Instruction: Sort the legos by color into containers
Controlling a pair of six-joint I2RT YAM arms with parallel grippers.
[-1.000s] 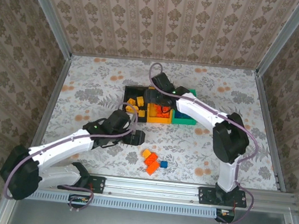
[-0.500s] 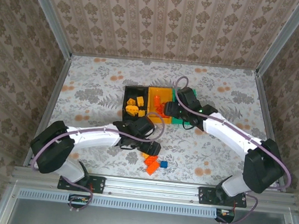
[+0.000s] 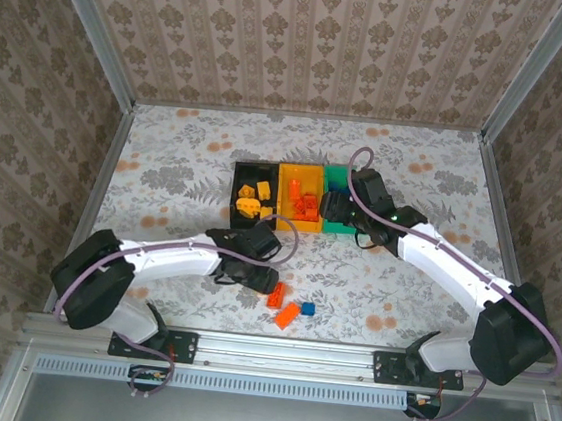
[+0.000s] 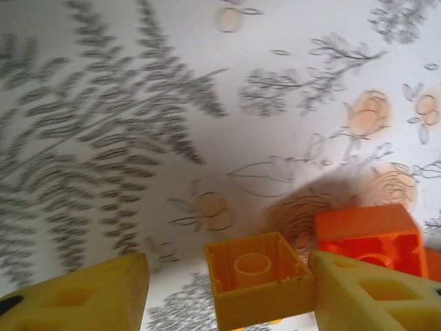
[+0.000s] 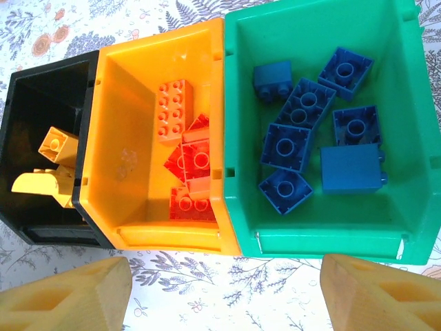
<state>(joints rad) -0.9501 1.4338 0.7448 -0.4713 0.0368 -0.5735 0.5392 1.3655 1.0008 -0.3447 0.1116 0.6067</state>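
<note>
My left gripper point(image 4: 227, 279) straddled a yellow-orange lego point(image 4: 258, 286) on the table point(image 4: 103, 103), jaws half open, nothing held yet. I judged that centring it, clear of the orange-red lego point(image 4: 372, 238) just beside it, mattered most.

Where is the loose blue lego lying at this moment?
In the top view, the blue lego lies near the table front edge, just right of an orange lego.

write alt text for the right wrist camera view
Three joined bins seen from above: a black bin holding yellow bricks, a yellow-orange bin holding orange-red bricks and a green bin holding blue bricks. The right gripper is open, its two yellow fingers at the bottom corners over a floral tablecloth.
</note>
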